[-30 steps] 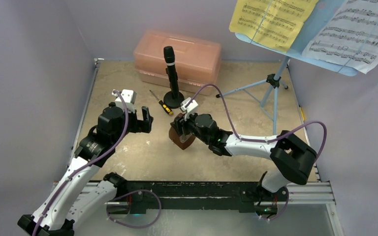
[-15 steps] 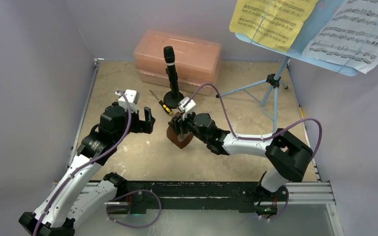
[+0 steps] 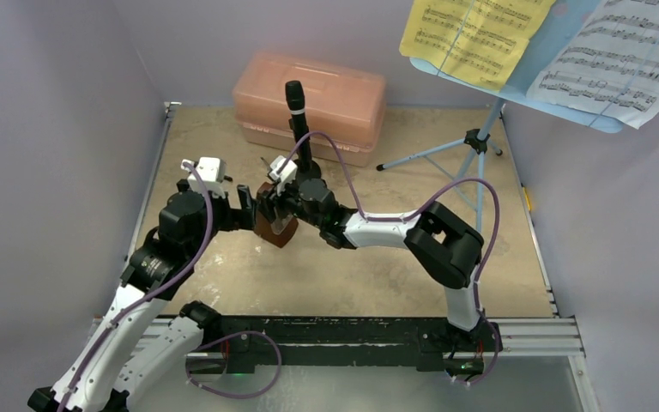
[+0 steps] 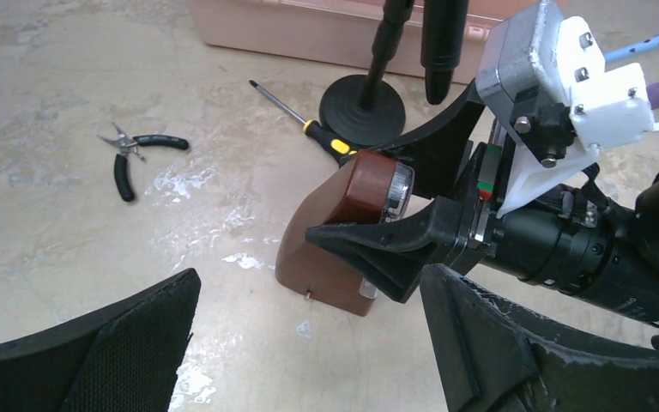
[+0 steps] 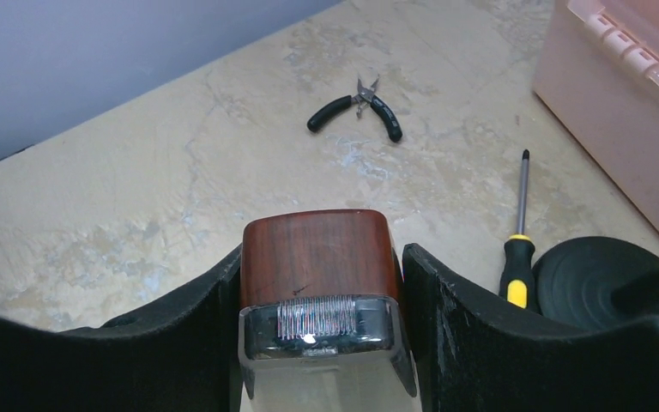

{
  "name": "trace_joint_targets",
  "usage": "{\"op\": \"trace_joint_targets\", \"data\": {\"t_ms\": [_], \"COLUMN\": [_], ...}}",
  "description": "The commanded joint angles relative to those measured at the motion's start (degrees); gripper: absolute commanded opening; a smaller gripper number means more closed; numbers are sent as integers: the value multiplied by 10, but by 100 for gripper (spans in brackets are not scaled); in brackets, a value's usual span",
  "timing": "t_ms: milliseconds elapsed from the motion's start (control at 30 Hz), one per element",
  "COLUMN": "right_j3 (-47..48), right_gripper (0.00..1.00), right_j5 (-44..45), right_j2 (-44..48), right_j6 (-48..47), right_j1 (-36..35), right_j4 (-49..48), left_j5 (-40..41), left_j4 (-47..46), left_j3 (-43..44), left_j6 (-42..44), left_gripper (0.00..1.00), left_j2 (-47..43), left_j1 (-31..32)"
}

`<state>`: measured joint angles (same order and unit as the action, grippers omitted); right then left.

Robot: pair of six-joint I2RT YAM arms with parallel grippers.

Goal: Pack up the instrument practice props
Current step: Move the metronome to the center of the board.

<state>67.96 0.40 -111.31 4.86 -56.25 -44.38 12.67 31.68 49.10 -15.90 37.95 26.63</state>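
Left gripper (image 3: 244,209) was seen spread wide, nothing in it, just beside the brown metronome (image 4: 330,245). The metronome was pinched across its sides by the right gripper (image 5: 317,257), between the two arms; contact with the table (image 3: 377,266) could not be told. Just behind, a screwdriver (image 4: 309,116) was laid beside the black microphone (image 3: 296,120), upright on its round base. Pliers (image 4: 133,154) were left apart, further left. The pink case (image 3: 309,94) was set at the back. The music stand (image 3: 480,146) was placed far right, with yellow page (image 3: 472,34) and white page (image 3: 618,60) on it.
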Motion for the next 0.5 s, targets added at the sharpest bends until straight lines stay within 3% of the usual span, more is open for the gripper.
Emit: {"op": "trace_joint_targets", "data": {"t_ms": [0, 67, 133, 467], "right_j3": [36, 31, 22, -175], "right_gripper": [66, 86, 96, 98], "right_j5": [-22, -20, -19, 3], "right_j2": [13, 25, 44, 224], "right_j6": [-8, -17, -31, -73], "right_j1": [-3, -3, -3, -3], "right_j4": [-56, -47, -34, 3], "left_j5": [28, 25, 18, -51], "left_j4": [18, 18, 12, -18], "left_j3": [37, 43, 48, 67], "left_j6": [2, 2, 0, -20], "left_gripper": [99, 99, 99, 99], "left_j2": [26, 41, 58, 147], "left_j1": [-3, -3, -3, -2]}}
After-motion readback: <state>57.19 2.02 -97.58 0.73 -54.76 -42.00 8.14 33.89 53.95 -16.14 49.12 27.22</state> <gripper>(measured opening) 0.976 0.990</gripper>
